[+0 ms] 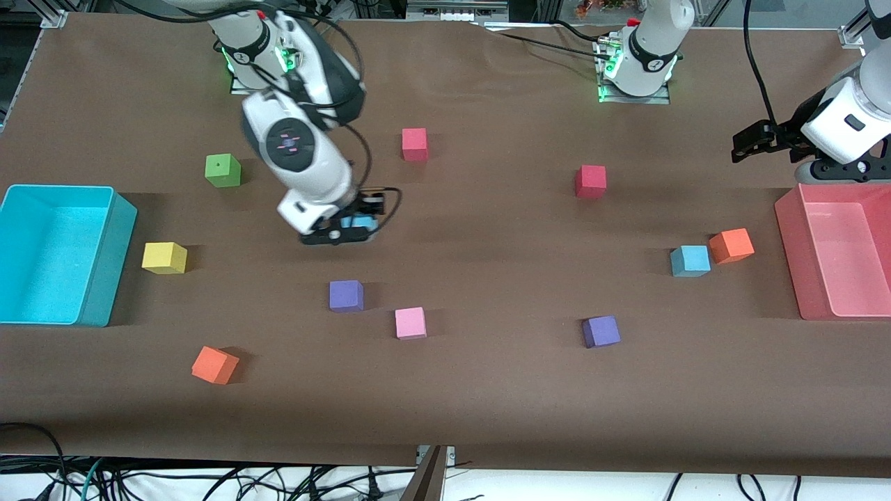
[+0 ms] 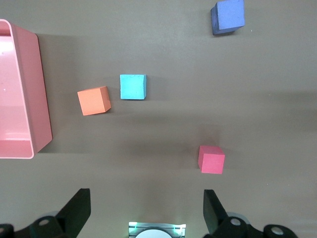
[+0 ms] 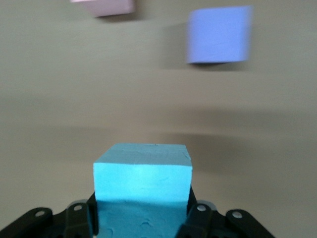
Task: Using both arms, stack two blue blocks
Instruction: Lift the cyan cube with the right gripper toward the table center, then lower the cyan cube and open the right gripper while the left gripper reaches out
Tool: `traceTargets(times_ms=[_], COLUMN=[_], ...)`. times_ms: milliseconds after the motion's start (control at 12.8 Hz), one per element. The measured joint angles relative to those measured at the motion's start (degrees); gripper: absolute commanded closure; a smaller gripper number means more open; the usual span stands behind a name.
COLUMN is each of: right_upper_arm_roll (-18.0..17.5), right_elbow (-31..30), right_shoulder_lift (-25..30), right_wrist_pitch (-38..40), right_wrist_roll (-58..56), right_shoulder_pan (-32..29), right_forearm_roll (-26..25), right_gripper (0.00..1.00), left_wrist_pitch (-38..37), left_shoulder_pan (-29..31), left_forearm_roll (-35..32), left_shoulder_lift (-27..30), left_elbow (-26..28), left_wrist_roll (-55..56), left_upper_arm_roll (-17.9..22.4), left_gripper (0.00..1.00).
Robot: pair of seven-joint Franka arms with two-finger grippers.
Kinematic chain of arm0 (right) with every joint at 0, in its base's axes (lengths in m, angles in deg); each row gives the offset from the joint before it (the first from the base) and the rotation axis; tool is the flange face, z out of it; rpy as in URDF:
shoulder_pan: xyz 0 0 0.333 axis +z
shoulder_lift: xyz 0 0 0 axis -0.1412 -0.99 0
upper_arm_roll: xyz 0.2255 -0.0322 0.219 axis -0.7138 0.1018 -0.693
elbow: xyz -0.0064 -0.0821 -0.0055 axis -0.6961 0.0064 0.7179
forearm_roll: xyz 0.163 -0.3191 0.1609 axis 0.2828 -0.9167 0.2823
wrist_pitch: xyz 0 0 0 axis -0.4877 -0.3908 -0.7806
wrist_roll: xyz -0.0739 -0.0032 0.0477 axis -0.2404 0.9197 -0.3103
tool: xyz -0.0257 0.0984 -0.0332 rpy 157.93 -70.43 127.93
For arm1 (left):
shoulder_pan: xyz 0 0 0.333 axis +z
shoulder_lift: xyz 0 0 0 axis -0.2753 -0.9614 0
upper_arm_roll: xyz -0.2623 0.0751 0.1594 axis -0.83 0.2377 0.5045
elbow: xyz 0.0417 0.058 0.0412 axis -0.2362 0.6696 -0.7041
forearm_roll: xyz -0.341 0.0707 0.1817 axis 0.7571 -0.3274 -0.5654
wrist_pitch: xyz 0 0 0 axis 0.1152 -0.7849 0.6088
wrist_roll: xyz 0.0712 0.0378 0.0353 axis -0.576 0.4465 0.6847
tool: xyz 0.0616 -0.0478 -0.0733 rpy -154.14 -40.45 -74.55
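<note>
Right gripper (image 1: 346,229) pinching one blue block (image 1: 359,224) from both sides, well up over the brown bench (image 1: 487,390), above the spot between the green cube (image 1: 223,170) and the purple cube (image 1: 346,295). Gripped across opposite faces, as seen in the right wrist view (image 3: 142,191), with the top face left free and level, probably so it can be set square onto its partner.

Second blue block (image 1: 690,261) resting on the bench toward the left arm's end, just beside an orange cube (image 1: 731,245), a corner nearly touching or only narrowly apart; hard to tell which. Not yet stacked, so the carry across most of the bench remains.

Left gripper (image 1: 755,142) spread wide, hovering near the pink bin (image 1: 807,278), waiting; in its wrist view both fingers (image 2: 77,210) well apart with nothing between them.

Open room: a broad bare lane across the middle of the bench, with a red cube (image 1: 590,181) on the farther side of that lane and another purple cube (image 1: 601,331) nearer the camera. Tightest margin at the target itself: orange neighbour on one side, pink bin wall a little farther toward the bench end. Approach from straight above likely safest, fingers aligned away from the orange cube.
</note>
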Motion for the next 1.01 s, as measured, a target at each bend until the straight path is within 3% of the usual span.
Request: traceTargets(times_ms=[312,624,702,780,858,1014], right_upper_arm_roll=[-2.4,-2.6,-2.6,-2.6,-2.6,-2.6], right_elbow=[1.5,1.6,1.6,1.7,1.7,2.0], right_shoulder_lift=[-9.1,-13.0,-14.2,-15.2,-15.8,-16.2], right_wrist_pitch=[-9.3,-14.8,-16.7,-17.9,-18.5,-18.7], right_wrist_roll=[7.7,8.8,8.9,9.2,9.5,9.8], right_shoulder_pan=[6.0,7.6,7.7,7.9,8.0,8.0], right_forearm_roll=[-0.7,-3.2,-3.4,-4.2,-5.4,-7.2], right_gripper=[0.79,0.78,0.73,0.40,0.01,0.00], left_wrist_pitch=[0.0,0.0,-0.1,-0.6,-1.3,-2.2], left_shoulder_pan=[0.0,0.0,0.0,0.0,0.0,0.0], left_forearm_roll=[0.0,0.0,0.0,0.0,0.0,0.0], left_shoulder_lift=[-1.2,-3.4,-3.7,-3.8,-3.9,-3.9], left_elbow=[-1.6,-3.1,-3.1,-3.1,-3.1,-3.3], left_wrist_roll=[0.0,0.0,0.0,0.0,0.0,0.0], left_upper_arm_roll=[0.0,-0.1,-0.1,-0.1,-0.1,-0.1], left_gripper=[0.00,0.00,0.00,0.00,0.00,0.00])
